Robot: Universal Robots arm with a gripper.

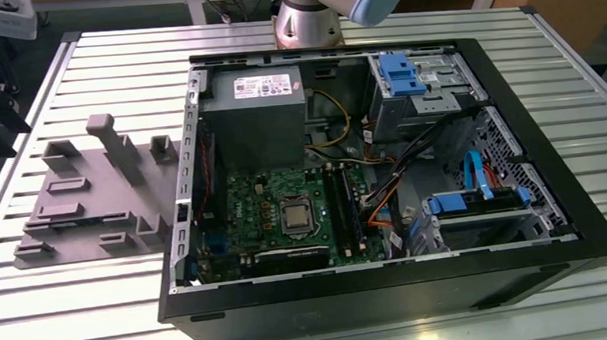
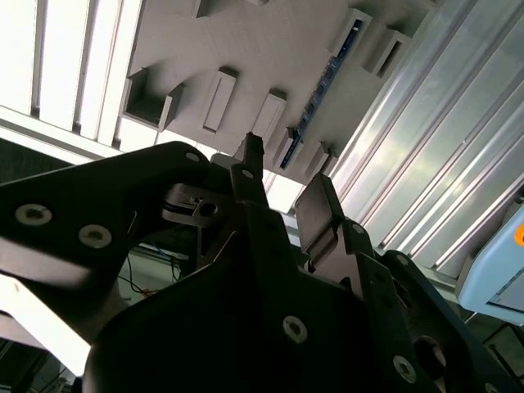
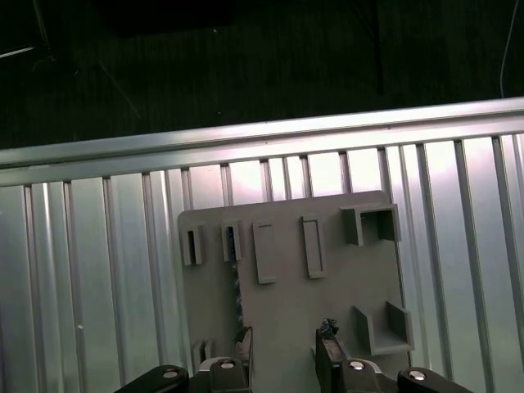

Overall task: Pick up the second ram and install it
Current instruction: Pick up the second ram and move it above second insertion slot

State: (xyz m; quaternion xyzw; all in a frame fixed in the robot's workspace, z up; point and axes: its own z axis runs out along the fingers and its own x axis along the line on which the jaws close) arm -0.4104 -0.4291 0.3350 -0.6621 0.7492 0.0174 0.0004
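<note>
- step in hand, as i judge it: the approach for the pick-up. the second ram (image 2: 322, 90) is not yet held.
- the ram stands on its long edge in the slots of a grey tray (image 3: 327, 291). the tray lies on the slatted metal surface (image 3: 82, 270), to the exterior view's left of the open computer case (image 1: 374, 288) and apart from it.
- the end effector (image 3: 286, 348) hangs above the tray, its fingers spread with nothing between them. in the first wrist view the stick's thin top edge runs close by one fingertip (image 3: 246, 340), not in the gap.
- a grasp from here would call for centring the gap over that thin edge, squaring the fingers to the flat faces, then coming straight down.
- edges: raised holder blocks sit close at both ends of the stick, while its middle stretch looks free for the fingers.
- room: the space above the tray is open. the surface's rail runs near the tray's far side, with dark floor beyond it.
</note>
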